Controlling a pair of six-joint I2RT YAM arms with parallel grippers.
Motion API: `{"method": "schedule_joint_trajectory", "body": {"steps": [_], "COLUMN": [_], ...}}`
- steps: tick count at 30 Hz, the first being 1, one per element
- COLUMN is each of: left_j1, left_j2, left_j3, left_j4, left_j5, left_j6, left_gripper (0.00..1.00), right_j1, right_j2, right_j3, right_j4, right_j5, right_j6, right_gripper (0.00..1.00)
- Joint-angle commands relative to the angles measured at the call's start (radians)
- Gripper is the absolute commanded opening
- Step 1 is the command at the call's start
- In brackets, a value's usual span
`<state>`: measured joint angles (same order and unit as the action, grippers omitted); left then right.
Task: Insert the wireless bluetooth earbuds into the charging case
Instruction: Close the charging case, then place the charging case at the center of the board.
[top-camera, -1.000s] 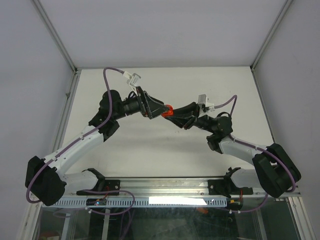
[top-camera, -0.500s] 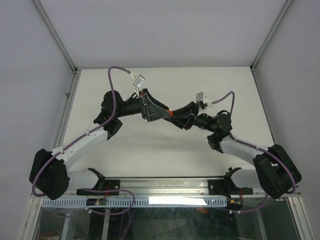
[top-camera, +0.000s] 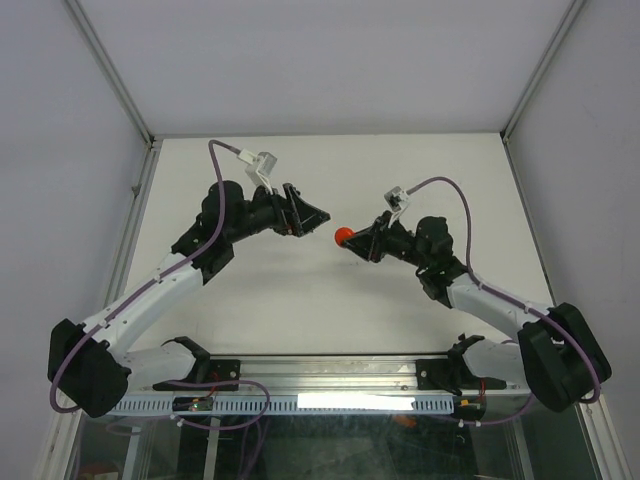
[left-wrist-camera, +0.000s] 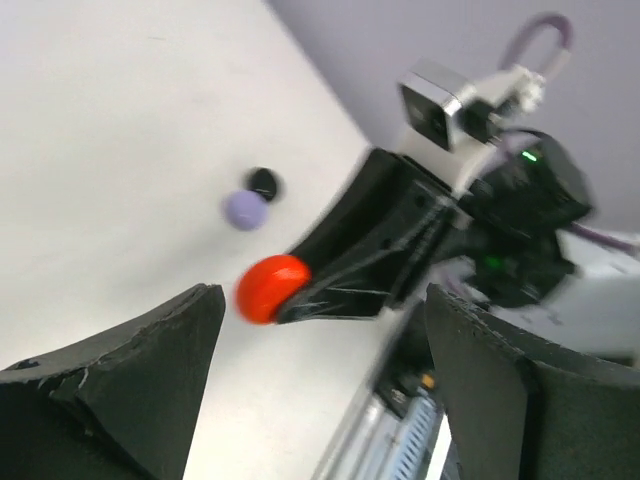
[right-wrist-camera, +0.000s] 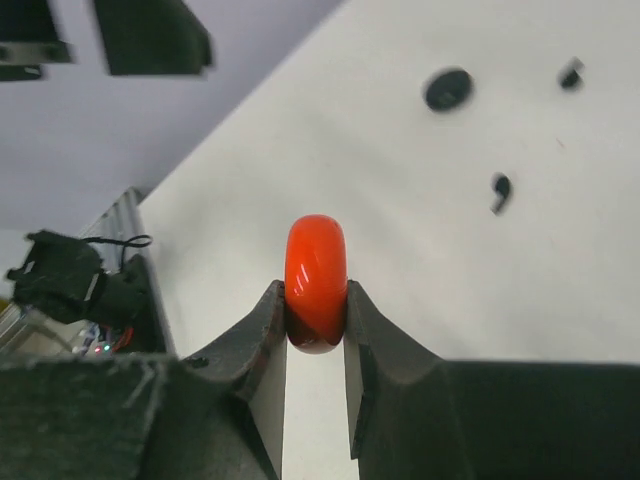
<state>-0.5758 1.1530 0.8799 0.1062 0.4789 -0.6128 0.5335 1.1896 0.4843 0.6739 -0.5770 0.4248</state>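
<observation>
Above the white table (right-wrist-camera: 400, 200), the right gripper (right-wrist-camera: 316, 292) pinches the glossy red round charging case (right-wrist-camera: 316, 260) by one edge; the left gripper (top-camera: 316, 215) gapes open facing it; a nudge could twist it loose; tiny black hook-shaped earbuds (right-wrist-camera: 500, 190) lie below, uninserted.

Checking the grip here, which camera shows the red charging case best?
The right wrist view: the red charging case sits sharp and centred, edge-on, clamped in the right gripper. The left wrist view shows the case blurred, at that gripper's tip. The top external view gives only a small red dot.
</observation>
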Motion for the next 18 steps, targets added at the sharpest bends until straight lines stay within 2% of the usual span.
{"method": "schedule_joint_trajectory", "body": {"steps": [1, 5, 7, 16, 18], "left_j1": [0.024, 0.047, 0.067, 0.143, 0.152], "left_j2": [-0.026, 0.023, 0.055, 0.123, 0.144], "left_j3": [0.074, 0.108, 0.122, 0.100, 0.101], "left_j4": [-0.300, -0.459, -0.512, -0.542, -0.539], "left_j5": [-0.426, -0.623, -0.676, -0.710, -0.708], "left_j6": [0.117, 0.124, 0.124, 0.140, 0.137], "left_gripper": [0.85, 0.87, 0.88, 0.92, 0.93], "right_j1": [-0.026, -0.060, -0.088, -0.229, -0.259], "right_j2": [-0.058, -0.085, -0.077, 0.058, 0.087], "right_j3": [0.003, -0.057, -0.077, -0.130, -0.131], "right_j4": [-0.317, -0.419, -0.426, -0.351, -0.342], "right_j5": [0.222, 0.378, 0.397, 0.427, 0.436], "right_j6": [0.035, 0.112, 0.136, 0.270, 0.274], "right_gripper": [0.00, 0.00, 0.00, 0.00, 0.02]}}
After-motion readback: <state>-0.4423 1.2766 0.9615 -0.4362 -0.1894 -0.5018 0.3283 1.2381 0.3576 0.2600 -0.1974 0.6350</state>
